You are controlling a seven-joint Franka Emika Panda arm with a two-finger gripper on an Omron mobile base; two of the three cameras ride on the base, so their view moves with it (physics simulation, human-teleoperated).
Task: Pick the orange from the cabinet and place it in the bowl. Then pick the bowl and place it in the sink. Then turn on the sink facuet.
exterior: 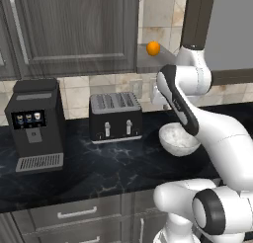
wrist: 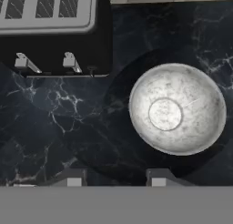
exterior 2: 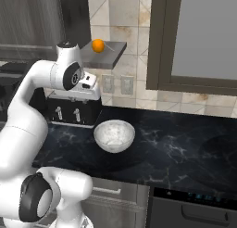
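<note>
The orange (exterior: 153,48) (exterior 2: 97,45) rests on the open grey shelf (exterior 2: 110,56) to the right of the closed cabinet. Below it the empty white speckled bowl (exterior: 177,139) (exterior 2: 114,136) (wrist: 177,109) stands on the black marble counter. My gripper (wrist: 113,178) hangs above the counter and points straight down. It is just to the left of the bowl and well below the orange. It is open, with nothing between its fingers. The sink and the sink faucet are out of view.
A black toaster (exterior: 115,116) (wrist: 50,32) stands left of the bowl, against the tiled wall. Further left is a black coffee machine (exterior: 37,123). A dark wood-grain cabinet (exterior: 69,29) hangs above them. Drawers run under the counter's front edge (exterior: 79,212).
</note>
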